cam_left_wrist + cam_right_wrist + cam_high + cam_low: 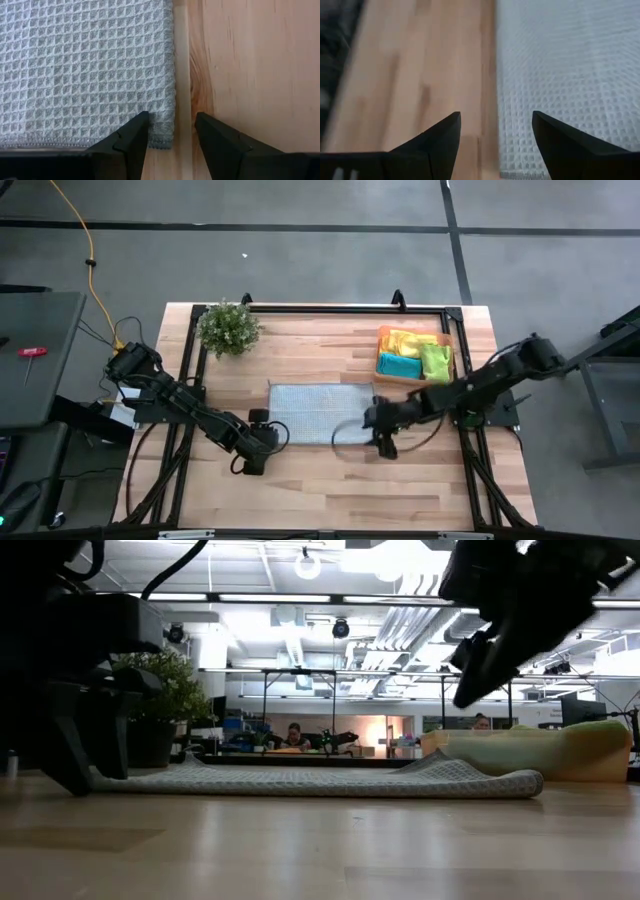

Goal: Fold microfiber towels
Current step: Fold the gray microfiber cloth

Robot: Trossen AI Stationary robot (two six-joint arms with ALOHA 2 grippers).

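- The grey towel point(320, 414) lies flat on the table point(330, 480); it looks soft and limp.
- Best hold: its near corners.
- Left gripper point(171, 131) and right gripper point(496, 131) have released jaws, holding nothing.

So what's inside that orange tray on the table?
The orange tray holds folded towels: a yellow towel, a teal towel and a lime green towel. Anything beneath them is covered.
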